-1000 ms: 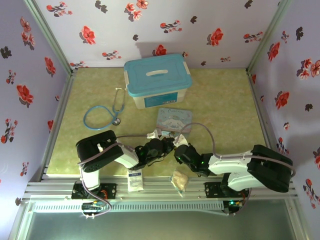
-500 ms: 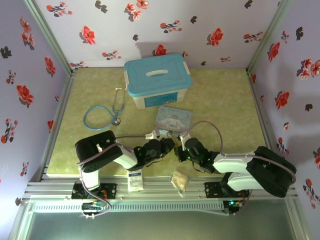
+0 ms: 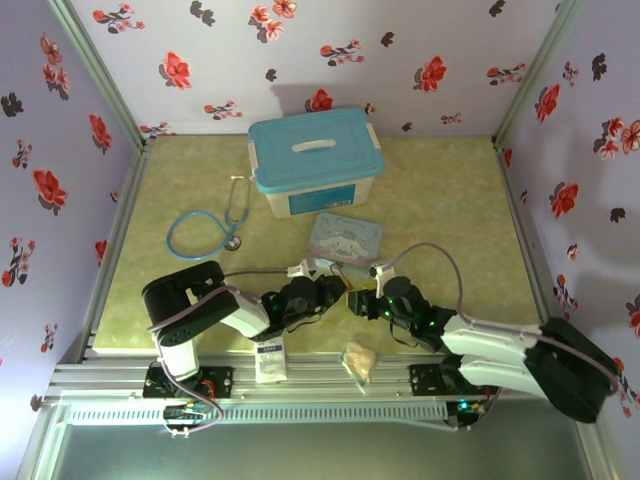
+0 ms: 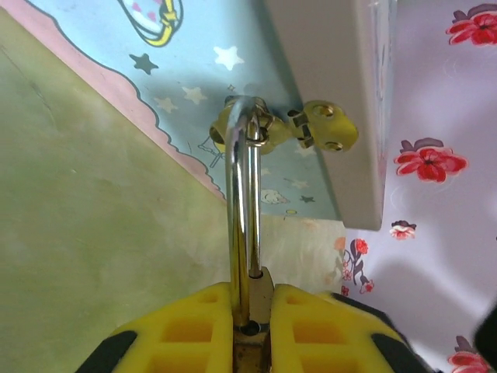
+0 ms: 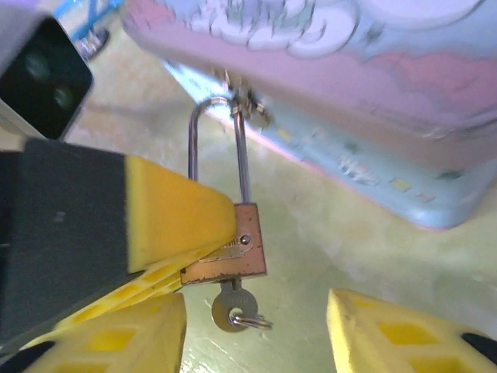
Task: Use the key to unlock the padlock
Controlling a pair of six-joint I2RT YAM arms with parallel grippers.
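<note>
Lilac walls (image 3: 330, 40) printed with red and black flowers, yellow-green mat (image 3: 450, 200) as floor, aluminium rails (image 3: 120, 378) along near edge

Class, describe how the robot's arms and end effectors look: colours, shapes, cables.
Both the left arm and the right arm have black housings joined by white links, each trailing a thin grey cable. The left end effector and the right end effector each carry black fingers faced with yellow pads moulded with recessed grids.

Left arm (image 3: 215, 305) reaching toward 2 o'clock, left gripper (image 4: 250, 311) clamping padlock (image 5: 237, 249) between yellow fingers. Right arm (image 3: 500, 340) stretching toward 10 o'clock, right gripper (image 5: 256, 330) hanging parted, gripping nothing.
</note>
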